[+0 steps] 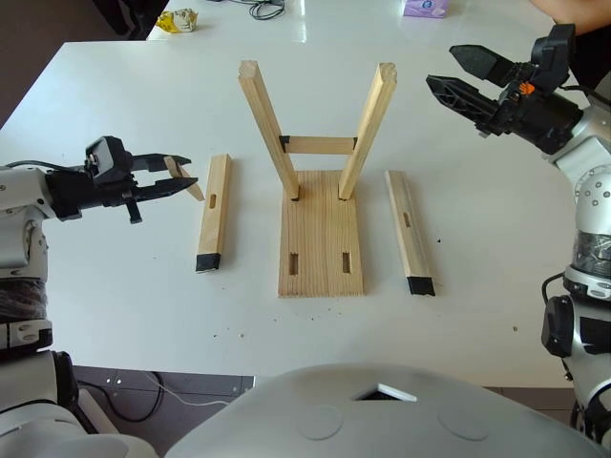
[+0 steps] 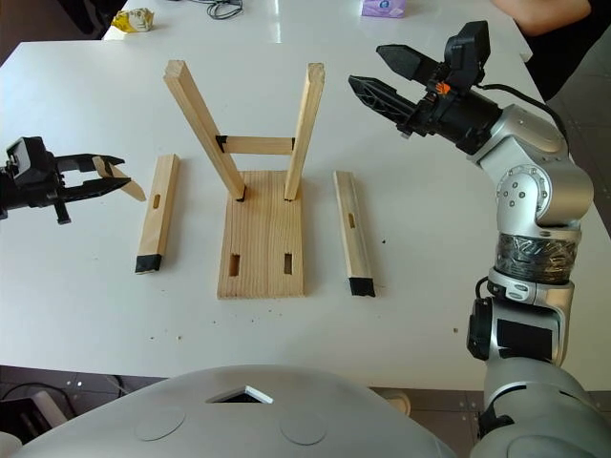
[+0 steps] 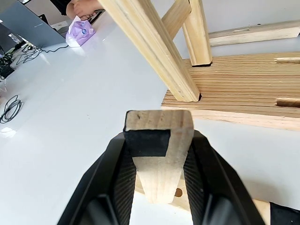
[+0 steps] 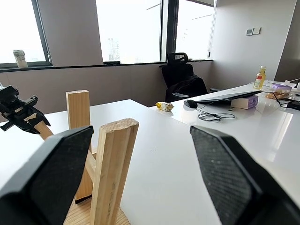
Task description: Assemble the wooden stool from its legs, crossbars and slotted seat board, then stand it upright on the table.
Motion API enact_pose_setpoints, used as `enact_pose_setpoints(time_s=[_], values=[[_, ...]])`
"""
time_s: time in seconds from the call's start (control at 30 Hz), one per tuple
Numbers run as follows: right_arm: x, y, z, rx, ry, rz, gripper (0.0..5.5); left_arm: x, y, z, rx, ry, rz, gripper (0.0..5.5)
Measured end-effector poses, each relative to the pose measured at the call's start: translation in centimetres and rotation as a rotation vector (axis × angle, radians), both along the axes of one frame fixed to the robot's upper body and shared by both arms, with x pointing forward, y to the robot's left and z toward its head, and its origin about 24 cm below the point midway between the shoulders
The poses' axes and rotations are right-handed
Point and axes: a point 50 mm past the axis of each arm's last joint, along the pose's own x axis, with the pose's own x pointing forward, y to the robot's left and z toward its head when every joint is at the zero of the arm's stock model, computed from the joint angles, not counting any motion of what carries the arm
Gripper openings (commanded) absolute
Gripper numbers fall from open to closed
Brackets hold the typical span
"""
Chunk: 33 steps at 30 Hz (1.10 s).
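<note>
With left hand (image 1: 186,181) clamped, right hand (image 1: 442,65) gapes.

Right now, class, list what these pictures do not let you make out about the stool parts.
Left wrist view: the rear end of the held crossbar is hidden between the left gripper's jaws.
Eye views: how deep the upright legs sit in the seat board is hidden inside its slots.
Eye views: specks on the table are too small to identify.
</note>
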Motion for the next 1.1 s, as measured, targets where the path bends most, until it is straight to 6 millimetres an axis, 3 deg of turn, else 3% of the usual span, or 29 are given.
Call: enact_pose_setpoints(time_s=[0.67,1.1], values=[[0.9,0.7,0.0,0.015,-0.008,0.018,3.81,-0.1,-0.6,-2.8,-0.036,0.019,0.019,1.32],[1.2,1.1,0.2,0.024,-0.021,0.034,3.81,-2.2,-2.1,-3.4,-0.123,0.048,0.008,1.32]])
